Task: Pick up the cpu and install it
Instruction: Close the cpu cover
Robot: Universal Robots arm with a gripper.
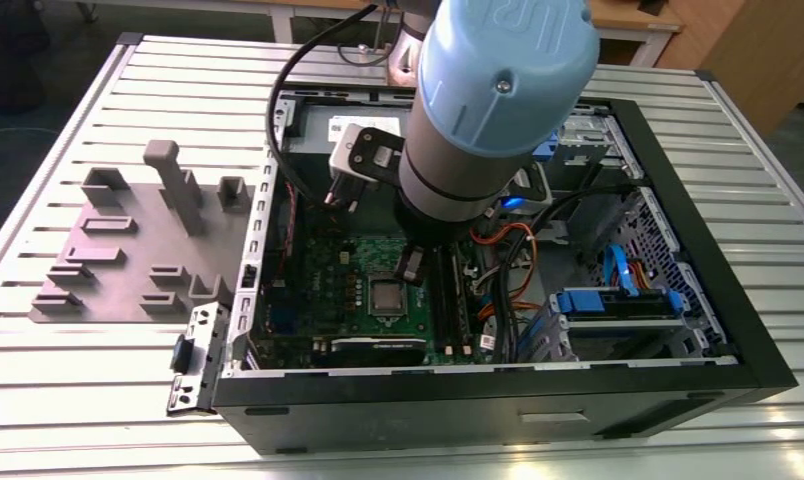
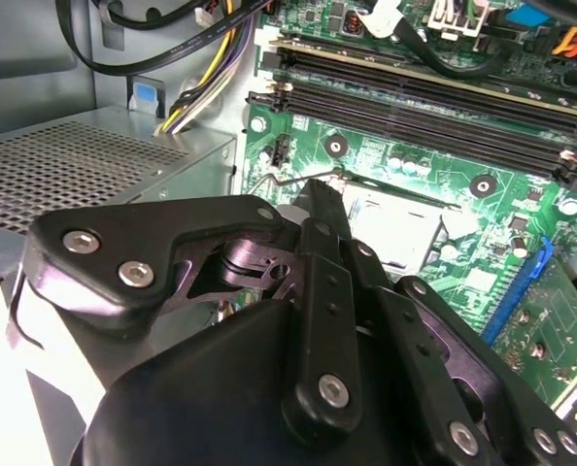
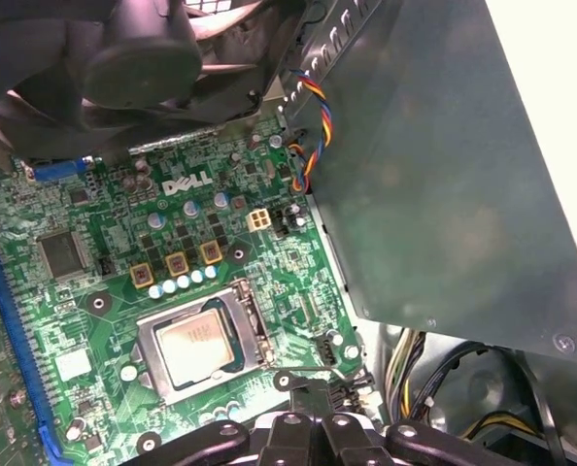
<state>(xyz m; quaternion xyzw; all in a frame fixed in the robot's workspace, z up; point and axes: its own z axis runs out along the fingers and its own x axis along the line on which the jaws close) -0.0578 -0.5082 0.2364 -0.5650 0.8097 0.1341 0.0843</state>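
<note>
Arm reaches down into the open computer case, which sits on the slatted surface. The tool hangs low over the green board, tips pressed together as far as I can judge, with nothing gripped. The cpu lies flat inside the socket frame, silvery top up. It looks seated rather than loose, though I can't tell if the frame is latched. Key relation: the cpu is not under the tool tips but just beside them, apart, no contact. In the exterior view the tool tip sits a little toward the exterior view's right of the socket and above it. In the second wrist view the socket shows just past the tool tip. The chip is square, so no long axis, and its edges run parallel to the board's edges. The grey tray of holders sits well apart on the exterior view's left, outside the case.
</note>
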